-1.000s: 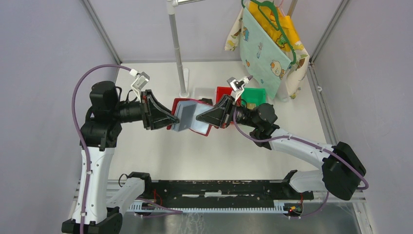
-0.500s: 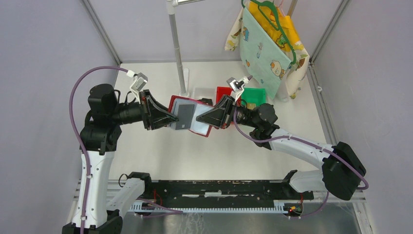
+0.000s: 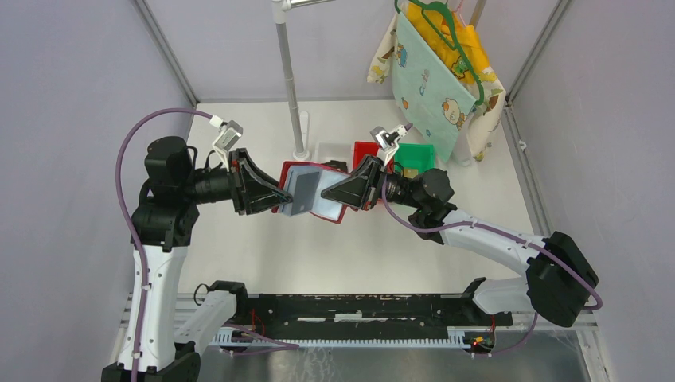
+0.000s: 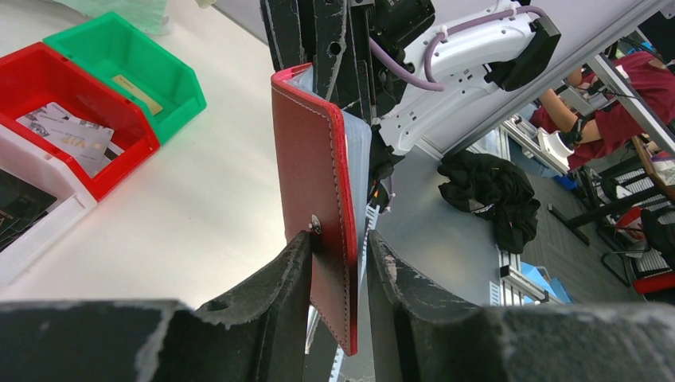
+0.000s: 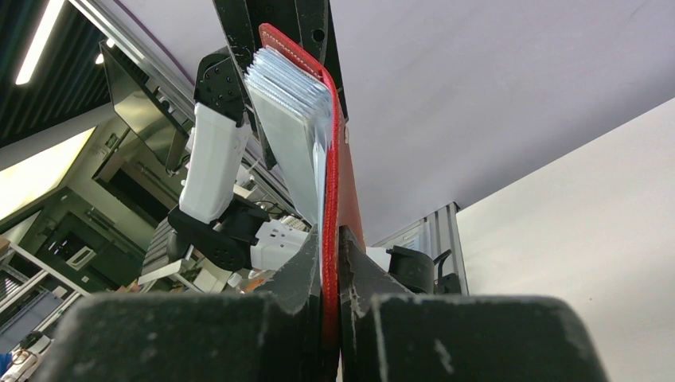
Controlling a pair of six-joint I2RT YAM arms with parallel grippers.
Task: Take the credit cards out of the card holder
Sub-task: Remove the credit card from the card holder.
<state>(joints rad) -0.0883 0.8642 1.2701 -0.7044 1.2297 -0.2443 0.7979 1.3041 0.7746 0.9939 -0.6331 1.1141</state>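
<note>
The dark red card holder (image 3: 338,208) hangs open in the air between my two grippers, its clear greyish sleeves (image 3: 302,189) fanned out. My right gripper (image 5: 330,247) is shut on the edge of one red cover (image 5: 333,159), beside the fanned sleeves (image 5: 290,119). My left gripper (image 4: 338,247) is part open around the other cover (image 4: 314,167) and its sleeves. One finger presses by the snap and the other stands at the sleeves' edge (image 4: 360,171). A tan credit card (image 4: 137,94) lies in the green bin (image 4: 171,95). I can make out a dark grey card inside the sleeves.
Behind the holder a white bin (image 3: 328,150), a red bin (image 3: 364,149) and the green bin (image 3: 417,154) stand in a row. A pale printed card (image 4: 68,131) lies in the red bin (image 4: 119,139). A metal pole (image 3: 290,79) rises at the back, and cloths (image 3: 442,76) hang at the back right.
Half a second ago the left gripper had turned the sleeve it holds, showing it darker with more red cover behind. It is now back much as it was a second ago. The right arm has stayed still.
</note>
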